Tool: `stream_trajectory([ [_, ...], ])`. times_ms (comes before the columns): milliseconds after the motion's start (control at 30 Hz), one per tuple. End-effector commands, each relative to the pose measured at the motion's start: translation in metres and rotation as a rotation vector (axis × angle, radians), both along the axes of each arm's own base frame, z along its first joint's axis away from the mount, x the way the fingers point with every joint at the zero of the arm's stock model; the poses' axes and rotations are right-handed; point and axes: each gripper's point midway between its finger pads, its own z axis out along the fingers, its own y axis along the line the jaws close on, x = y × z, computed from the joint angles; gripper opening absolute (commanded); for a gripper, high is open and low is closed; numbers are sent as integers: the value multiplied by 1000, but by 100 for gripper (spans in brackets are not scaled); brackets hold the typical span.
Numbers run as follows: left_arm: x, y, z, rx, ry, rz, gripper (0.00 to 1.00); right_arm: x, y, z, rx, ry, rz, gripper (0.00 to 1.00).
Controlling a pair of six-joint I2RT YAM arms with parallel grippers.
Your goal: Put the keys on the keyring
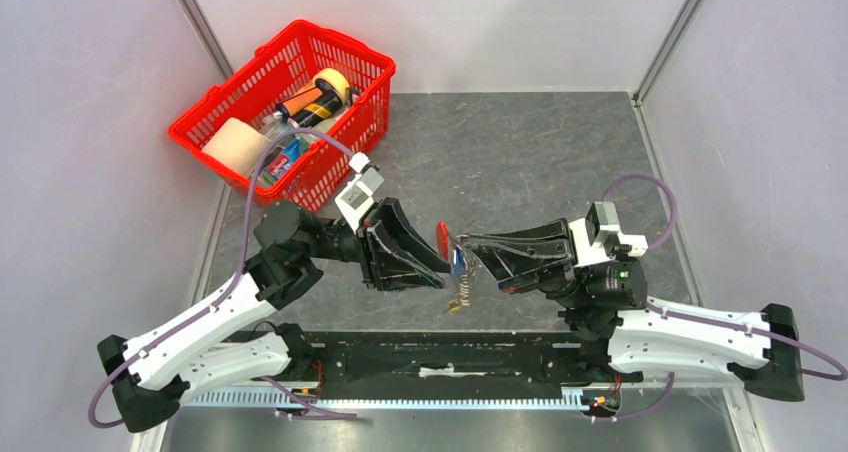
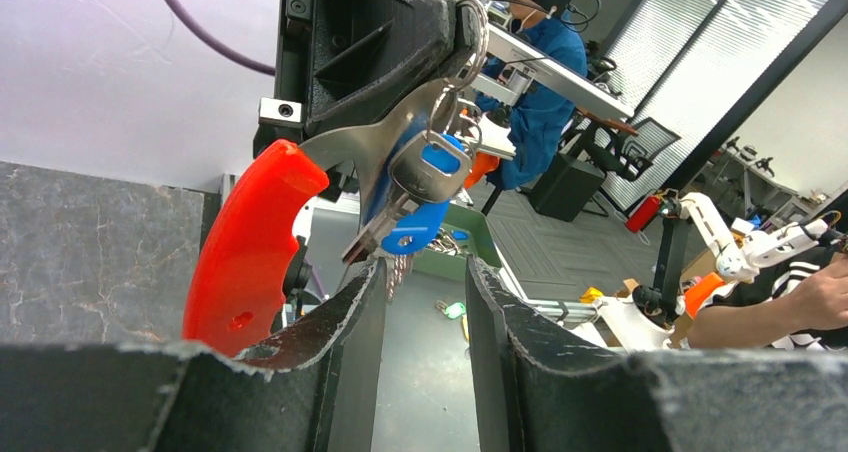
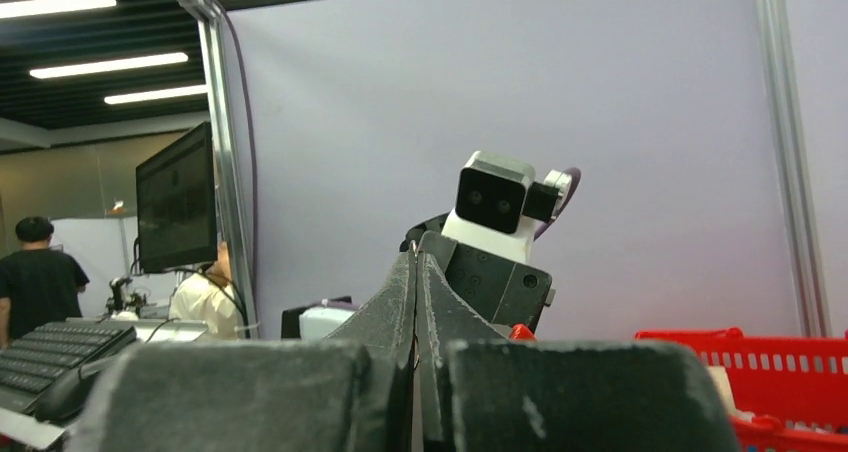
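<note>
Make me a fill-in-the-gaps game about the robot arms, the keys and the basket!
1. The plastic head of the key is ___.
2. The right gripper has its jaws ___.
3. The keyring has a crescent-shaped clip coloured ___.
4. The red basket stands in the far ___ corner.
Missing words: blue; shut; red; left.

Left claw (image 1: 442, 264) and right claw (image 1: 468, 244) meet tip to tip above mid-table (image 1: 520, 152), with the keyring (image 1: 443, 238) and keys (image 1: 458, 263) crowding the gap between them. A red basket (image 1: 300, 34) blocks the far left corner. The far right of the table lies open.
</note>
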Motion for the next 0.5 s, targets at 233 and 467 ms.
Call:
stream_trajectory([
  [233,4,2,12,-43,-20,45,42,-13,-36,45,252,-122,-29,0],
  [467,9,4,35,-104,-56,87,42,-21,-36,41,195,-117,19,0],
])
